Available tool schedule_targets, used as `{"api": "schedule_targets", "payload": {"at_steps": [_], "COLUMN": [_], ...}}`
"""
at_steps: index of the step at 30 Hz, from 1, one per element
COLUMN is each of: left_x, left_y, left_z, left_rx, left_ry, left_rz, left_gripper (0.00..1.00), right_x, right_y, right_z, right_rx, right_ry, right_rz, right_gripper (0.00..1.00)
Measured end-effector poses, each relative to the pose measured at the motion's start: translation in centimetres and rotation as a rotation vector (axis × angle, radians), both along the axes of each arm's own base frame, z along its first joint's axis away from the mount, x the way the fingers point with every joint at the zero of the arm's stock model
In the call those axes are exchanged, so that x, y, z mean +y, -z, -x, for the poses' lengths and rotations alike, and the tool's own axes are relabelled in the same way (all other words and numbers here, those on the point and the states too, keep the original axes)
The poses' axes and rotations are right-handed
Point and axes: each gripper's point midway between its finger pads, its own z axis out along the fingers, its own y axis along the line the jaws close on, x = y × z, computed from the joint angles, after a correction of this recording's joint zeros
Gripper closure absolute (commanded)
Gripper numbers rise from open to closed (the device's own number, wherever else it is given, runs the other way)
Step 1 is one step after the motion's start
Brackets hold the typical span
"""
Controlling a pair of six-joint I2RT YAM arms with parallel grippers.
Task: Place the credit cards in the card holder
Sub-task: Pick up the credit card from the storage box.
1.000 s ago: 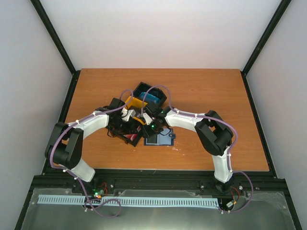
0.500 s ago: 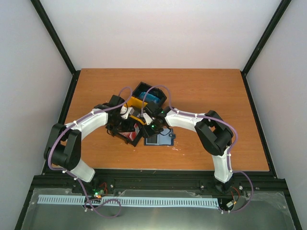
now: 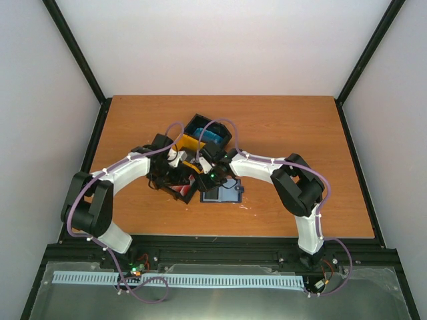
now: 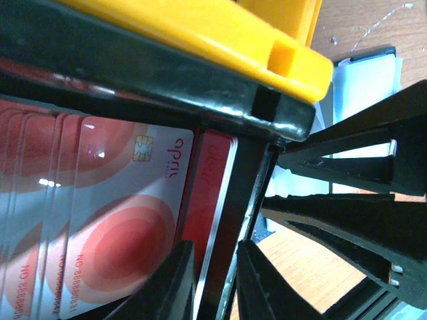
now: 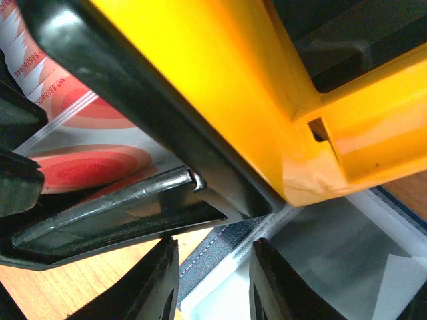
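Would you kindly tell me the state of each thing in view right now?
Bin, upright, cards in one section.
Cards, stacked in the bin.
Holder, open, flat on the table.
Left gripper, jaws straddling a card and the bin wall; grip unclear.
Right gripper, partly open.

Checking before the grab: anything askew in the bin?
Yes. Most credit cards lie fanned flat in the bin, but some stand on edge against its side wall, beside the left tool.
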Motion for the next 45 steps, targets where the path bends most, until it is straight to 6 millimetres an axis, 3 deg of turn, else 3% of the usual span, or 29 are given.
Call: {"api": "schedule_targets", "payload": {"at_steps": [6,11,17,24,28,33,36,40,45], "left_x": [-0.2,-0.3,-0.5,-0.6,0.4,0.7,0.7,0.8,0.3], "left_y": [0.1,0.0,0.6,1.3,1.3,-1.4,-3.4,-4.3,-6.2], "left_z": [0.0,-0.1,-0.1,-0.3,-1.1,-1.1,-0.8,-0.6,-0.4], "left_rx": [0.003,-0.001,0.012,0.003,-0.047,-0.136,-0.188,-0.210,-0.242], "left_ry": [-0.003,-0.001,0.002,0.017,0.014,0.027,0.036,0.037,0.039], "left_rz": [0.013,0.018,0.020,0.011,-0.052,-0.049,-0.031,-0.023,0.029], "left_gripper": [0.87,0.79,0.79,0.98,0.99,0.99,0.99,0.99,0.99], "right_x": [0.0,0.0,0.0,0.0,-0.4,-0.9,-1.6,-2.4,-3.0], "right_y": [0.0,0.0,0.0,0.0,0.0,-0.6,-1.6,-4.1,-9.5], "right_z": [0.0,0.0,0.0,-0.2,0.0,-0.2,-0.7,-1.4,-2.3], "right_rx": [-0.002,-0.002,-0.002,-0.008,-0.011,0.004,0.015,0.024,0.019], "right_ry": [0.001,0.001,0.001,0.004,0.007,0.019,0.034,0.060,0.090], "right_rz": [-0.002,-0.002,-0.002,0.000,0.003,-0.041,-0.087,-0.179,-0.367], "right_gripper": [0.69,0.70,0.70,0.70,0.69,0.64,0.61,0.52,0.31]}}
